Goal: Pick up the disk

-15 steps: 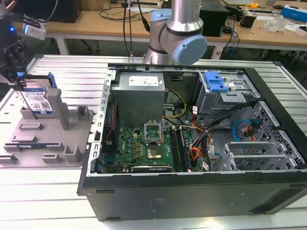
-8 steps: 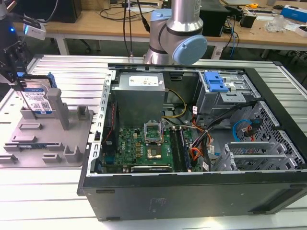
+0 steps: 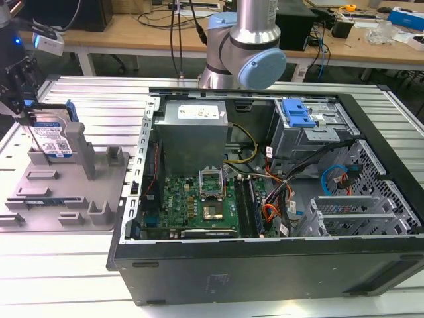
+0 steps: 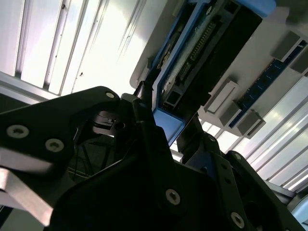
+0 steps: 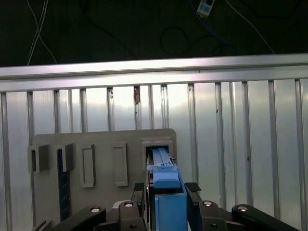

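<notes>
Closest to me in the first wrist view, the gripper [image 5: 166, 192] has its two black fingers [image 5: 138, 190] pressed against the blue side rails of the disk [image 5: 166, 180], so I read it as clamped on the disk. The second wrist view shows the same grip from below, the gripper [image 4: 161, 127] closed around the disk's [image 4: 202, 48] blue end. Just beyond, the disk stands upright on edge at the grey fixture [image 5: 101, 159], beside its upright posts. In the exterior view the disk [image 3: 52, 136] sits at the fixture [image 3: 66, 192] on the exterior view's left, on the ribbed metal table [image 3: 106, 99]. The open computer case [image 3: 265, 185] lies to the exterior view's right.
</notes>
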Robot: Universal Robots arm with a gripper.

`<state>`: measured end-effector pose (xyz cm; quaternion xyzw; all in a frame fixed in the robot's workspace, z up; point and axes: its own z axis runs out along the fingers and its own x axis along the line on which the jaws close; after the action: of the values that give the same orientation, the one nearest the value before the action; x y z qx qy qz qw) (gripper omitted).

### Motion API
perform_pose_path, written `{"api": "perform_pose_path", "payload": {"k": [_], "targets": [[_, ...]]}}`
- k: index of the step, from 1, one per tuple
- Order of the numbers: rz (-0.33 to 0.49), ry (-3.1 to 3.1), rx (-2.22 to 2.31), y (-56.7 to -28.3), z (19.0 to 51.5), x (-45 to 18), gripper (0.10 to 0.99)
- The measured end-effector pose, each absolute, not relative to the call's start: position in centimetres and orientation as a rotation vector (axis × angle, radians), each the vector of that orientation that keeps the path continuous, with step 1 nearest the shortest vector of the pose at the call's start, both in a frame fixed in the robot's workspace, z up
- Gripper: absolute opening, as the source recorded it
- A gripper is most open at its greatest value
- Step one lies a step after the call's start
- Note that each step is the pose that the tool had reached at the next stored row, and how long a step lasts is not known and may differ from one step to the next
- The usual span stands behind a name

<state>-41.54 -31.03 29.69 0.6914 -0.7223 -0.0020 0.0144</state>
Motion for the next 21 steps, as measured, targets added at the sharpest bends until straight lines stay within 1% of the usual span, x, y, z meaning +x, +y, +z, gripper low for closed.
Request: {"api": "perform_pose_path", "payload": {"k": [10,11,19,21], "targets": [[-0.006,-2.249,2.152,-31.05,29.59,-41.54,0.455],[-0.006,-2.249,2.152,-31.05,29.58,-41.54,0.376],[-0.006,-2.249,2.152,-31.07,29.63,-41.54,0.369],[-0.007,-2.249,2.152,-31.13,30.38,-41.55,0.369]]}}
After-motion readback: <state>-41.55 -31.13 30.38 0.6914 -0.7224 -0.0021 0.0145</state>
